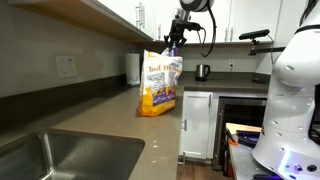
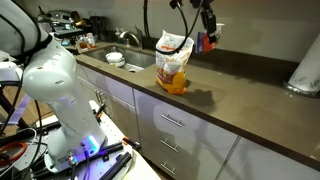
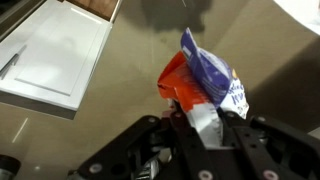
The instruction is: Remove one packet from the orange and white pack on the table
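The orange and white pack [image 1: 160,85] stands upright on the grey-brown table [image 1: 110,125], with its top open; it also shows in the other exterior view [image 2: 172,62] on the table [image 2: 240,110]. My gripper [image 1: 173,38] hangs above the pack's top, and in an exterior view it [image 2: 207,30] is up and beside the pack. It is shut on a small packet [image 3: 205,85], orange, blue and white, gripped by its white end between the fingers [image 3: 205,125]. The packet [image 2: 206,43] hangs clear of the pack, in the air over the table.
A steel sink [image 1: 60,155] is set into the table, with a white bowl [image 2: 116,59] in it. A small dark kettle [image 1: 202,71] stands on the far counter. A white robot body [image 2: 50,90] stands in front of the cabinets. Wall cabinets hang overhead.
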Controlling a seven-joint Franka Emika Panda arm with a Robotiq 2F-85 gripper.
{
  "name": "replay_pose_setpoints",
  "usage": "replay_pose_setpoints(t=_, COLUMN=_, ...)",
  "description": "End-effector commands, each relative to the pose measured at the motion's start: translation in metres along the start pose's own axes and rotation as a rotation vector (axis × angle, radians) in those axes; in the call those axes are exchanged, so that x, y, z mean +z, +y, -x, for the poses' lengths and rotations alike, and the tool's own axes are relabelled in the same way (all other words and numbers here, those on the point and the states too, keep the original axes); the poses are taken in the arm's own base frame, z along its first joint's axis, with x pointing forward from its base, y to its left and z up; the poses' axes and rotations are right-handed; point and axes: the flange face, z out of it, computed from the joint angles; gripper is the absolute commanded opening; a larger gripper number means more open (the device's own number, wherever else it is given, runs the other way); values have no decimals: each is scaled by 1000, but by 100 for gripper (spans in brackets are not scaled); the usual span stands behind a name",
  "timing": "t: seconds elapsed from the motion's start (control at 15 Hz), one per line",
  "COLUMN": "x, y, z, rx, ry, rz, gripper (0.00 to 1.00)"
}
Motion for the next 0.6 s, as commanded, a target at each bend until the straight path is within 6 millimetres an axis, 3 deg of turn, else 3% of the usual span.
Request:
replay_pose_setpoints(t=0.0, x=43, y=0, z=-24, rx=-34, ry=-20, rz=-23, gripper=9)
replay_pose_setpoints(t=0.27, x=101, y=-7, z=-32, rx=-50, ry=-90, rz=-52, gripper=9)
replay_pose_setpoints(t=0.53, x=163, y=-21, z=-27, rx=-69, ry=-200, rz=-75, gripper=9)
